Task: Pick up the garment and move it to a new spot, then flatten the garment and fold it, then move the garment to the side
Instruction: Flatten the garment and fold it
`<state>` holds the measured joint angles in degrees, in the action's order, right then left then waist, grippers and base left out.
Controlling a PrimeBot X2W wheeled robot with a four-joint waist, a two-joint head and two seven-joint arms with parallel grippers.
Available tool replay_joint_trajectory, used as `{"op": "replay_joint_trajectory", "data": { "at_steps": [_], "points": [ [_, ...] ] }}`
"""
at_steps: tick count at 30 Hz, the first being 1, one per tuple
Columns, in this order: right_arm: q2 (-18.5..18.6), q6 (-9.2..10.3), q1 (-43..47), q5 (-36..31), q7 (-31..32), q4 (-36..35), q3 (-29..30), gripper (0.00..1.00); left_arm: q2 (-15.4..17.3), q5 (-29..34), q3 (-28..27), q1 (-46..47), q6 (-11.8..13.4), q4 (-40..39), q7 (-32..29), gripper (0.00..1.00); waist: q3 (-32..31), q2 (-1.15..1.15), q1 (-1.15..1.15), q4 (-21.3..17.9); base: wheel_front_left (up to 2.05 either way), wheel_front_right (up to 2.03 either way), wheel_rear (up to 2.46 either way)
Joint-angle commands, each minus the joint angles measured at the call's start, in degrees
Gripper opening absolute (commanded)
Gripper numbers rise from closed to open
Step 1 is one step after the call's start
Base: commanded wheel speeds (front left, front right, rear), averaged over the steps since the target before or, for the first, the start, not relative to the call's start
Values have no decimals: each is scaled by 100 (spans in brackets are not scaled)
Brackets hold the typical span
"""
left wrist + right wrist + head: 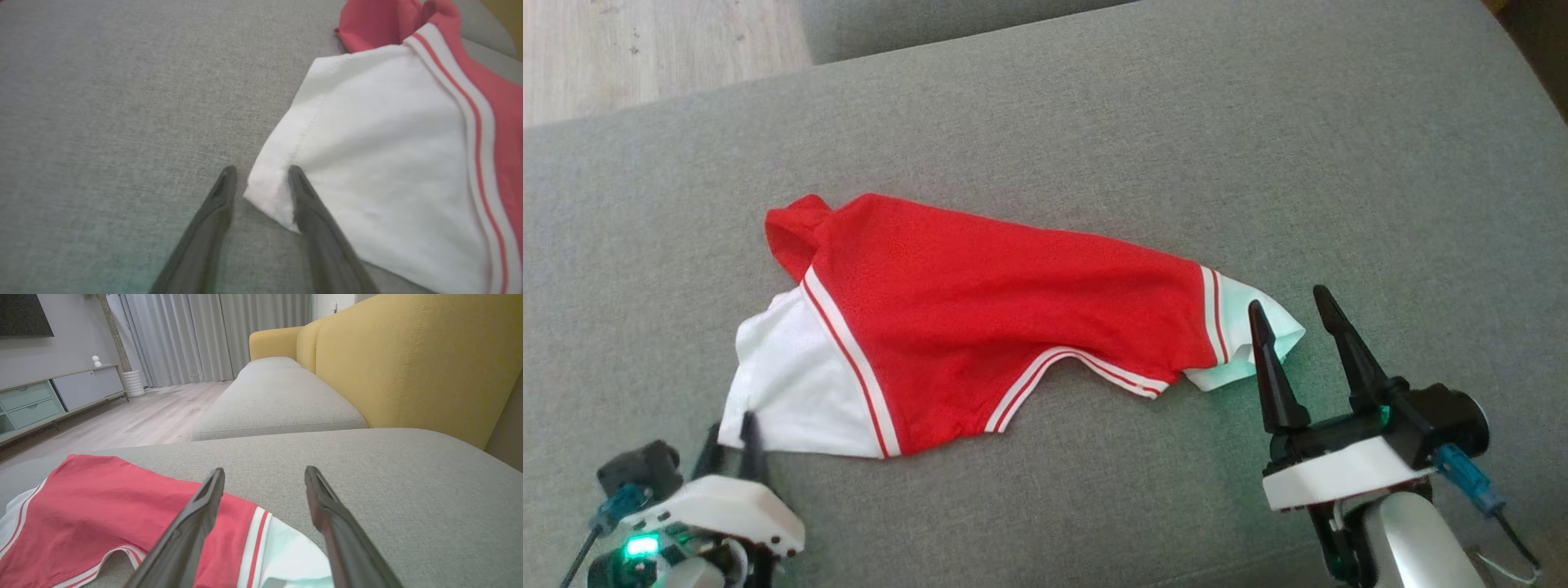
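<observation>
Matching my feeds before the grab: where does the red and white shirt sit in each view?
Head view: shirt across the middle, white ends left and right.
Left wrist view: shirt's white end on the right, its corner between the left hand's fingers.
Right wrist view: shirt at lower left, crossed by one finger of the right hand.
Shared landmark: the grey sofa cushion under it.

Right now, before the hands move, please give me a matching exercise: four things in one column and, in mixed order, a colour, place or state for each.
1. left hand
2. right hand
3. garment
4. sofa back

a. yellow
b. open, nothing between its fingers
c. a white corner between its fingers
d. red and white, lying on the grey cushion

Pairs: 1-c, 2-b, 3-d, 4-a
</observation>
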<state>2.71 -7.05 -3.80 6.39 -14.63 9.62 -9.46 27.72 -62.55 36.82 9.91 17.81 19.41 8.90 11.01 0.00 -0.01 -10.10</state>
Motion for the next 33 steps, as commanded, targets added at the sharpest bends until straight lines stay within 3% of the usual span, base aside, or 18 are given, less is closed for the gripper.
{"op": "replay_joint_trajectory", "data": {
  "at_steps": [1,9,18,21,27,33],
  "points": [
    [17,-44,-25,-17,-37,-166,-137,100,38,-97,-53,79,-53,-7,-177,0,1,0,1,-5,0,0,0],
    [17,-44,4,-14,-37,-164,-66,100,182,-218,24,-69,-254,-862,-414,0,-50,0,1,18,0,0,0],
    [17,-44,-122,116,-37,-174,-206,100,632,-1012,-469,389,-583,-3817,-1185,0,-23,0,1,-155,0,0,0],
    [17,-44,-168,195,-37,-182,-267,100,720,-1339,-634,931,-534,-4395,-1685,0,57,0,1,-296,0,0,0],
    [17,-44,-316,326,-37,-215,-335,100,510,-1616,-694,2354,-252,-4229,-2495,0,286,0,1,-596,0,0,0],
    [17,-44,-530,514,-37,-307,-469,100,18,-1246,-522,4070,43,-2565,-2834,0,551,0,1,-1037,0,0,0]
  ]
}}
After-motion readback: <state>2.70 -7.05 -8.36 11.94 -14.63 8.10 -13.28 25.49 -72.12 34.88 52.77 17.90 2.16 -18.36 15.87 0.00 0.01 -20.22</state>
